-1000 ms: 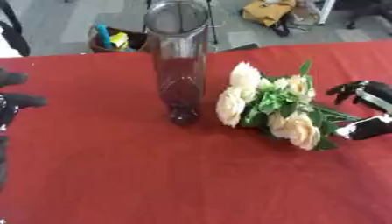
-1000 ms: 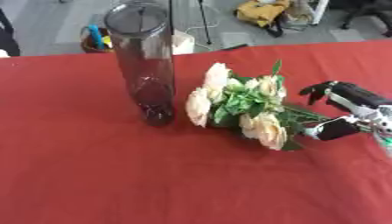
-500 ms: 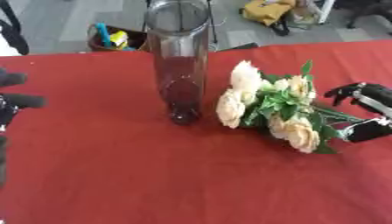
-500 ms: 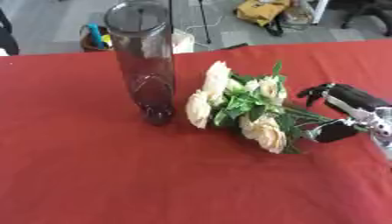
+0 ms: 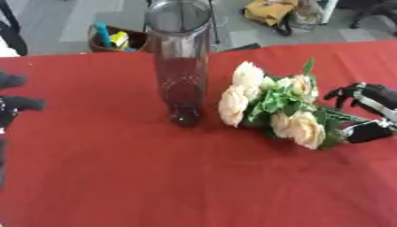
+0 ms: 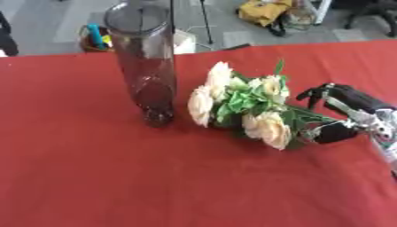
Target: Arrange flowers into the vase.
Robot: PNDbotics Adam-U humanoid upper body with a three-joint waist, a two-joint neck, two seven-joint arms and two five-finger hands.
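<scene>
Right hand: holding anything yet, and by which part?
The right hand is open around the stem end of the flower bunch, which lies on the red table. The fingers have not yet closed on the stems.

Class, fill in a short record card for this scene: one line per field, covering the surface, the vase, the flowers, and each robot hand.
Surface: red tablecloth
Vase: tall clear cylinder, upright, no flowers inside
Flowers: cream bouquet with green leaves, lying on the cloth right of the vase, blooms toward it
Right hand: at the stem end, fingers still open around the stems
Left hand: at the left edge, apart from the vase
</scene>
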